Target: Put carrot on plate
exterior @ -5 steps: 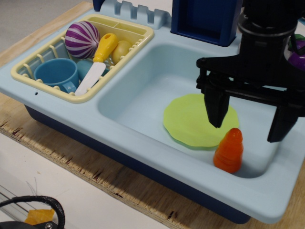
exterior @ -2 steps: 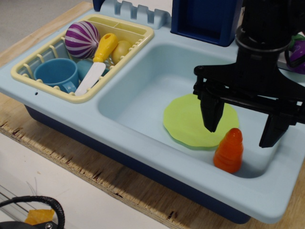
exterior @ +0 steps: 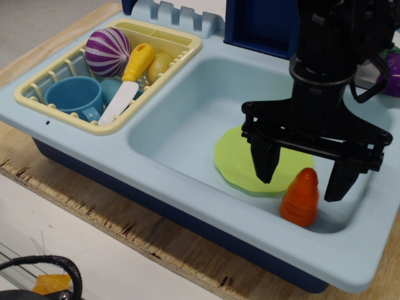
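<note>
End effector (exterior: 303,176) spread wide, above carrot (exterior: 300,197)

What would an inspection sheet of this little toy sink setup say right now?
Surface: pale blue toy sink on a wooden board.
Job's things: carrot upright in the basin, beside the plate, not on it.
Clutter: yellow rack holding a blue cup, toy knife, purple striped ball.
Gripper: gripper open, fingers either side of the carrot top, not gripping.
Cables: black cable at bottom left.
Surroundings: dark blue block behind the basin; purple object at right edge.
</note>
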Controlling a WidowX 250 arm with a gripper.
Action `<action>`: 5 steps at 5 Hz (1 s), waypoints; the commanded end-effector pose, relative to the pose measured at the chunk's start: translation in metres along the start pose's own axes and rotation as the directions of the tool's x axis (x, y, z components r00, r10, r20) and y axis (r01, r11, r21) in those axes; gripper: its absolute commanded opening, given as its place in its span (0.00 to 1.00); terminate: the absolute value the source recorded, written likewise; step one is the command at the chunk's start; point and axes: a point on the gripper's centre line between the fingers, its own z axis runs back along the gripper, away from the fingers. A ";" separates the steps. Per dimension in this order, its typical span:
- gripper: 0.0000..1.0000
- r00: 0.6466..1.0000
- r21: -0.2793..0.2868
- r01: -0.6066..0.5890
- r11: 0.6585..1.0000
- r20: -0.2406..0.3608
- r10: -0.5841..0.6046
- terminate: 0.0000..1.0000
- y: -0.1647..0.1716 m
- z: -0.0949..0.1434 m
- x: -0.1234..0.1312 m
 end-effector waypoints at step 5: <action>0.00 0.988 0.070 -0.091 0.993 -0.121 0.099 0.00 -0.015 0.037 0.004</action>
